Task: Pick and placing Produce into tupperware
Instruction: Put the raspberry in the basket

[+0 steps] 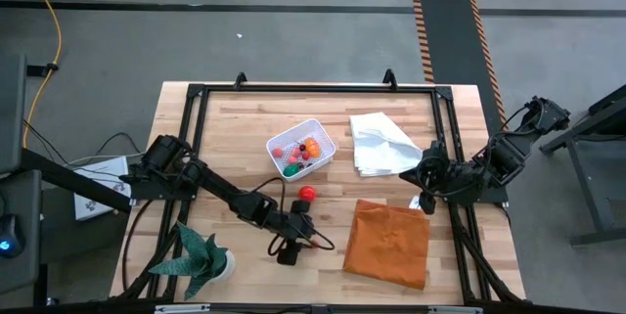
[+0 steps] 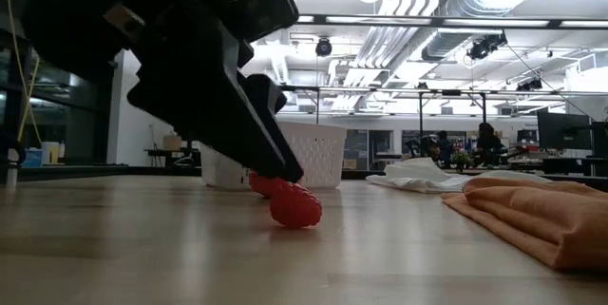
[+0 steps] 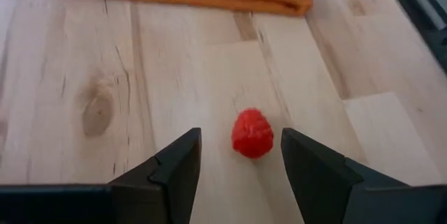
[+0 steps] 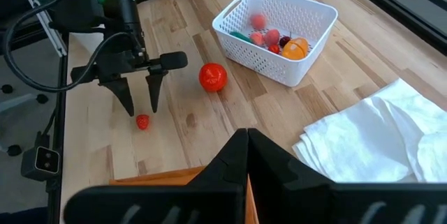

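Observation:
A small red bumpy piece of produce (image 3: 252,133) lies on the wooden table toward its near edge. My left gripper (image 3: 241,161) is open and slants down over it, with one finger on each side and a gap to both. From the right wrist view the piece (image 4: 142,121) sits just beyond my left gripper's (image 4: 141,109) fingertips. A larger red ball (image 1: 307,194) rests on the table between that spot and the tupperware (image 1: 301,148), a white mesh tub with several pieces inside. My right gripper (image 4: 246,140) is shut and hangs above the table's right side.
A white cloth (image 1: 381,143) lies at the far right and a folded orange cloth (image 1: 389,243) at the near right. A green spiky potted plant (image 1: 201,260) stands at the near left corner. A black frame (image 1: 313,87) runs around the table's edge.

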Available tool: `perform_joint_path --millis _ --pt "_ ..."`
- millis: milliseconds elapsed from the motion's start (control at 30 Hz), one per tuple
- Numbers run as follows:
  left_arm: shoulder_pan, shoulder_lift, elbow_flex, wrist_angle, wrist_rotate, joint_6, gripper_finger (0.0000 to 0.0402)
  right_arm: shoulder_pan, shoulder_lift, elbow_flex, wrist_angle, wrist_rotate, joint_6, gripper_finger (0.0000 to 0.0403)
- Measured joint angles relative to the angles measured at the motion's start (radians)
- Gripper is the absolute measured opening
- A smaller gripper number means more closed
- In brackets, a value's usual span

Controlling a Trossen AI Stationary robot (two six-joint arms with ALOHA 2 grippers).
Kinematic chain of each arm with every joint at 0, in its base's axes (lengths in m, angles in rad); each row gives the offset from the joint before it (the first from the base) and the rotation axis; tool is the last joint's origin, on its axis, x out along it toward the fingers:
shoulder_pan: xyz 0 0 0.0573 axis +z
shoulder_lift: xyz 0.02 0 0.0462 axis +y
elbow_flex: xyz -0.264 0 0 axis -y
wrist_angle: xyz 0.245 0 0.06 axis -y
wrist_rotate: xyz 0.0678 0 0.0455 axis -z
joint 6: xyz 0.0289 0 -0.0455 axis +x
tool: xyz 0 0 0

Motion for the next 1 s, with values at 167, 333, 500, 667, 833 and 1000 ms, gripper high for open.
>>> perform_joint_path --millis 167,333,500,667,833,1000 --pt "0.002 0.022 0.001 0.005 0.018 -0.003 0.0188 0.0 0.0 0.0 0.0 0.0 0.0 0.0" --pt "0.0 0.021 0.002 0.016 0.017 -0.003 0.0188 0.0 0.0 0.0 0.0 0.0 0.001 0.0" --pt "0.0 0.021 0.0 0.016 0.032 0.001 0.0188 0.0 0.0 0.0 0.0 0.0 -0.001 0.0" --pt "0.0 0.021 0.0 0.017 0.057 0.041 0.0189 0.0 0.0 0.0 0.0 0.011 -0.001 0.0" --pt "0.0 0.021 0.0 0.017 0.059 0.039 0.0189 0.0 0.0 0.0 0.0 0.016 -0.002 0.0" --pt "0.0 0.023 0.006 0.016 0.051 0.038 0.0189 0.0 0.0 0.0 0.0 0.016 0.0 0.0"
